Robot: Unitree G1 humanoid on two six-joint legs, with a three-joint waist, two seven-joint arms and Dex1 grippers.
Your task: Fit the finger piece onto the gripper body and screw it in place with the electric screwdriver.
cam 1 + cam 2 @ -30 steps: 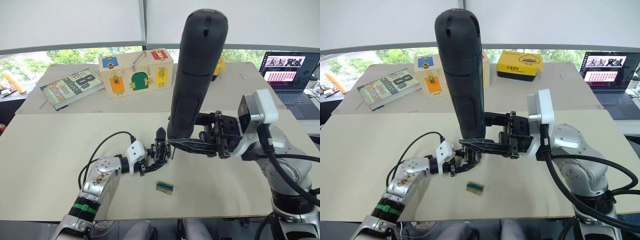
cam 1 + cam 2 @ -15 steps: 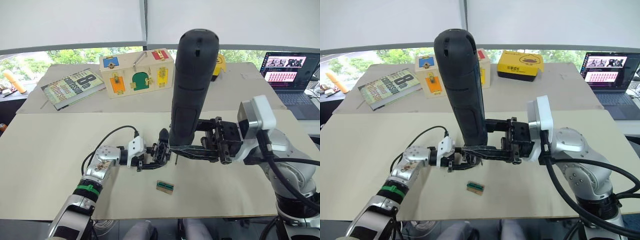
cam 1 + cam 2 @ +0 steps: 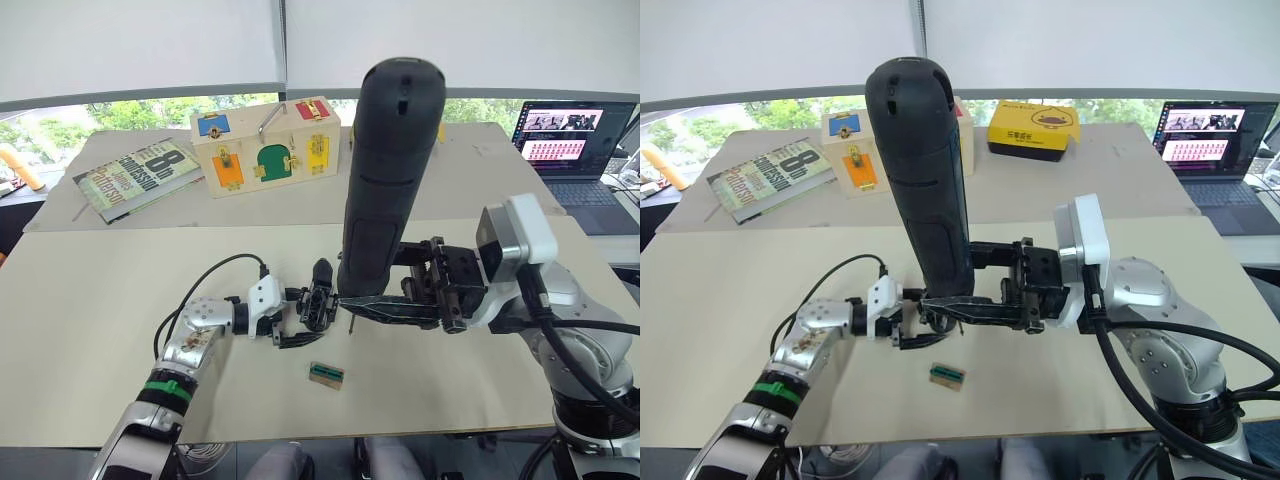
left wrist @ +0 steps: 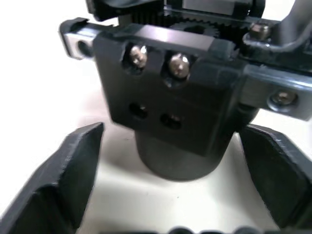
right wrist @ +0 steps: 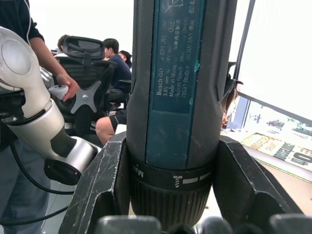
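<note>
My right gripper [image 3: 350, 303] clamps the thick black electric screwdriver [image 3: 385, 170] upright (bit down) beside the black blocky gripper body [image 3: 318, 300], which sits between my left gripper's [image 3: 292, 322] wide-spread fingers [image 4: 63, 175].

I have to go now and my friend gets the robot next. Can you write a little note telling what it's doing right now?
Right gripper: jaws shut on the screwdriver, held upright, bit pointing down beside the gripper body.
Left gripper: jaws sit on either side of the gripper body, which rests on the table; a firm grip cannot be confirmed.
Two screws show in the body's front block, with two empty holes below them.
I can't pick out the finger piece for sure, or whether it is on.
A small green-and-tan rectangle lies nearby.
Left to do: line the bit up and drive the screws.
</note>
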